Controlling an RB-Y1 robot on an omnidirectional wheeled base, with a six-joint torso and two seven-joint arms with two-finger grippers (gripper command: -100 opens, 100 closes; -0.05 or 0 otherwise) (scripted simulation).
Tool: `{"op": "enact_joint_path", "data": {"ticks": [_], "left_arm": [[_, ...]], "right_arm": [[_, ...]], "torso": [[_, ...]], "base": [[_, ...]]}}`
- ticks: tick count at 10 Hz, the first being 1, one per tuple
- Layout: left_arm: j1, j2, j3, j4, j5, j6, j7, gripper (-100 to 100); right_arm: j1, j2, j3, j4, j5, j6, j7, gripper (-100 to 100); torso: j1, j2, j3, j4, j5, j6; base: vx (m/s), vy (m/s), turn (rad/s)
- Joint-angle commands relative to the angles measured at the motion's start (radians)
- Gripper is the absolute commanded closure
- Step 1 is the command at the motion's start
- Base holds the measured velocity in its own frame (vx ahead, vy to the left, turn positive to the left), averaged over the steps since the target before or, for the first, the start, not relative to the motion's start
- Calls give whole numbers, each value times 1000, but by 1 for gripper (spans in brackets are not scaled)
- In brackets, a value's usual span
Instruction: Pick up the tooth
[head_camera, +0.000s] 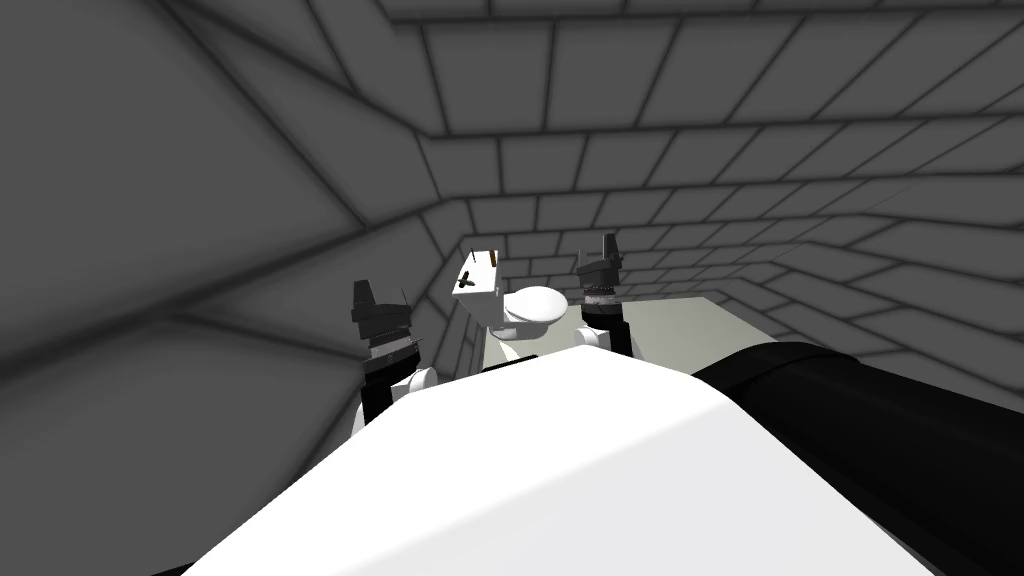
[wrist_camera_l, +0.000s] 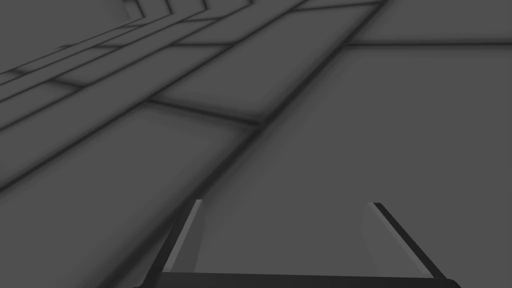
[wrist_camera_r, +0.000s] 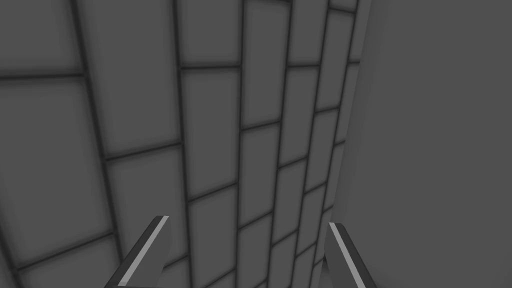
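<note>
Up on the toilet tank (head_camera: 480, 290) the small bits (head_camera: 466, 284) sit untouched, well away from my left gripper (wrist_camera_l: 285, 201) and right gripper (wrist_camera_r: 248, 220), both wide open and empty.

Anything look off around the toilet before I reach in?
Nothing is spilled or broken. The only oddity is small loose things on the tank lid, a dark one and a brown stick, too small to identify. The toilet slants only with the camera.

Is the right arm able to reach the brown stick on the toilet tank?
Probably not yet: the right gripper, jaws open, faces the tiled wall, away from the brown stick.
</note>
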Motion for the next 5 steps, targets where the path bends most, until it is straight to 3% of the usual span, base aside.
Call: {"op": "enact_joint_path", "data": {"ticks": [1,5], "left_arm": [[0,29,0,-4,3,16,0,-100],[-4,101,4,-23,17,107,0,-100]], "right_arm": [[0,0,0,0,0,0,0,0],[0,0,0,0,0,0,0,0]], "torso": [[0,0,0,0,0,0],[-1,-2,-1,0,0,0]], "base": [[7,-4,-12],[26,-16,-23]]}}
